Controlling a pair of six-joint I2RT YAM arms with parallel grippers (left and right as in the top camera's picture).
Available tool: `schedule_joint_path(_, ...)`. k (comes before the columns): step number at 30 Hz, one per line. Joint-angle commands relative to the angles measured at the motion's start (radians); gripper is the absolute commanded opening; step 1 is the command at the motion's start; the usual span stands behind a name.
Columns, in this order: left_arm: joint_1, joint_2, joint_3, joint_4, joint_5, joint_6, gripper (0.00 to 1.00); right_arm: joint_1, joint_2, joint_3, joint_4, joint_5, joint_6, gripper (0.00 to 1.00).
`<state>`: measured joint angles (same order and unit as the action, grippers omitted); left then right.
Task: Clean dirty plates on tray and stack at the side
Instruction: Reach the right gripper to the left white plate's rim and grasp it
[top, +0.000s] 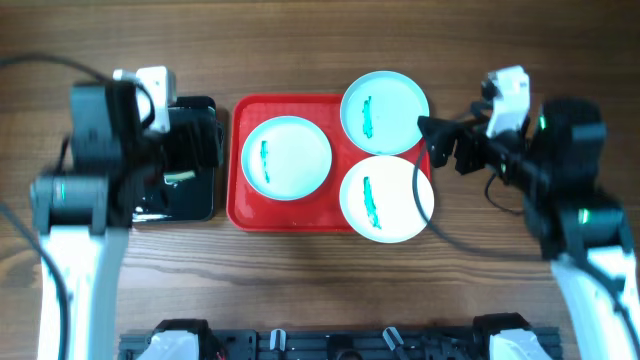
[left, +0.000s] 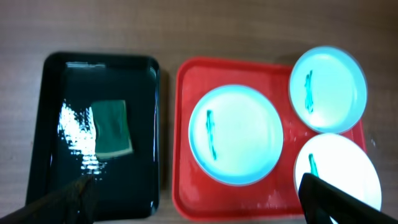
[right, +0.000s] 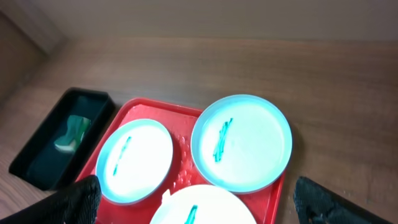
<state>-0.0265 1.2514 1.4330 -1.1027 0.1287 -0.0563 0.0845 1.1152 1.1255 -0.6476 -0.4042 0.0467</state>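
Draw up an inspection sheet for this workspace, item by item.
Surface: wooden table, dark brown.
Job's things: red tray holds left plate, upper right plate and lower right plate; the right two overhang its rim; each bears a teal smear; none stacked aside.
Cleaning things: black tray left of the red one, green sponge in it.
Grippers: left gripper open, over the black tray; right gripper open, at the red tray's right edge; both empty.
Cables: black cable loops over the lower right plate.
Surroundings: plain grey wall beyond the table.
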Motion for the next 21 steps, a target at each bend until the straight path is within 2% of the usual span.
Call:
schedule_joint_path(1, -0.004, 0.169, 0.151, -0.084, 0.024, -0.012, 1.0, 0.004, 0.141, 0.16, -0.106, -0.035, -0.074, 1.0)
schedule_joint_path(4, -0.004, 0.22, 0.154, -0.064, 0.049, -0.012, 1.0, 0.004, 0.203, 0.173, -0.075, -0.058, -0.058, 1.0)
schedule_joint_path(6, -0.004, 0.252, 0.154, -0.058, 0.05, -0.012, 1.0, 0.004, 0.245, 0.173, -0.059, -0.09, 0.037, 1.0)
schedule_joint_path(9, -0.004, 0.27, 0.153, -0.057, 0.05, -0.012, 1.0, 0.02, 0.325, 0.173, 0.01, -0.146, 0.068, 0.98)
schedule_joint_path(12, -0.004, 0.27, 0.153, -0.037, 0.05, -0.012, 1.0, 0.083, 0.43, 0.187, 0.044, -0.129, 0.151, 0.88)
schedule_joint_path(15, 0.001, 0.27, 0.153, -0.038, 0.014, -0.013, 1.0, 0.187, 0.565, 0.276, 0.005, -0.039, 0.214, 0.79)
schedule_joint_path(21, 0.061, 0.278, 0.153, -0.045, -0.151, -0.192, 1.0, 0.344, 0.801, 0.498, -0.13, 0.166, 0.288, 0.64)
